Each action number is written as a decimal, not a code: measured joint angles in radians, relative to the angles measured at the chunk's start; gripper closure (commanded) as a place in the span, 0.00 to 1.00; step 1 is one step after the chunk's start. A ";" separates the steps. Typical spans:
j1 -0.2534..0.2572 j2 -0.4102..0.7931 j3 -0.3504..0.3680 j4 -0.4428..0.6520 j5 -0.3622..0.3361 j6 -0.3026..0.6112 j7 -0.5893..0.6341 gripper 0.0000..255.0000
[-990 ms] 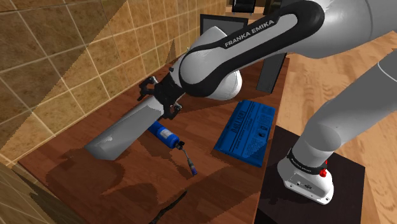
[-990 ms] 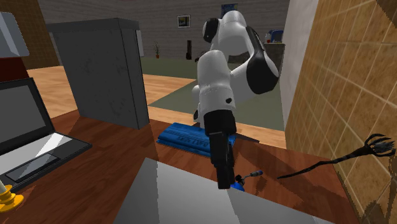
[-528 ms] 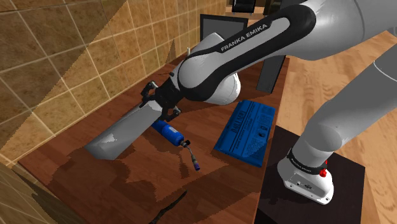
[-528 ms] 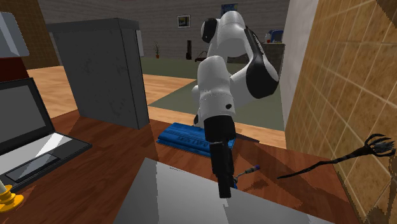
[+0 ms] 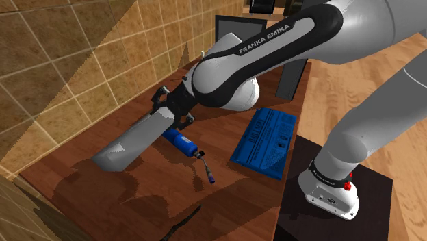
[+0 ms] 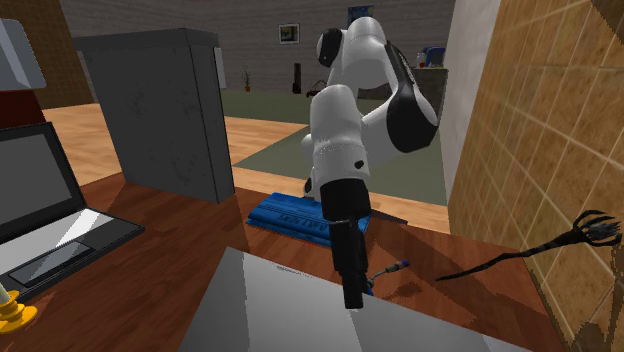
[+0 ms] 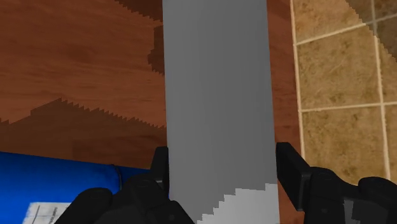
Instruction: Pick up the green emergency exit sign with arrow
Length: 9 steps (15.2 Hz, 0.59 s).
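Grey and unmarked, with no green or arrow drawn on it, the sign (image 5: pixel 130 142) is a long flat slab. It reaches straight out ahead of the gripper (image 5: pixel 170 113), and its near end sits between the two fingers. Beyond the fingertips it slants down toward the wooden table (image 5: pixel 137 205), casting a shadow there. I cannot tell whether the far end touches the wood.

It looks rigid and smooth-faced, so it is probably light for its length but slippery. Because it is gripped at one end, the long overhang will likely lever against the pads and try to droop or twist. A hold nearer the middle would carry it more steadily. Failing that, a slow, level lift should suit it best.

In the wrist view the gripper (image 7: pixel 219 168) stands wide, close to full spread. Each black finger presses a long edge of the sign (image 7: pixel 219 95), so the slab is clasped across its width and not merely straddled.

A blue canister (image 5: pixel 179 142) lies on the table just beside and below one finger, and the tiled wall (image 7: pixel 337 76) is near the other. A blue ridged panel (image 5: pixel 265 142) lies back behind the gripper, toward the stand.
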 measured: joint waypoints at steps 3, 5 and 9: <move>-0.017 -0.035 -0.002 0.010 -0.034 -0.047 0.042 1.00; -0.026 -0.061 -0.007 0.017 -0.052 -0.080 0.067 1.00; -0.046 -0.108 -0.016 0.041 -0.094 -0.149 0.119 1.00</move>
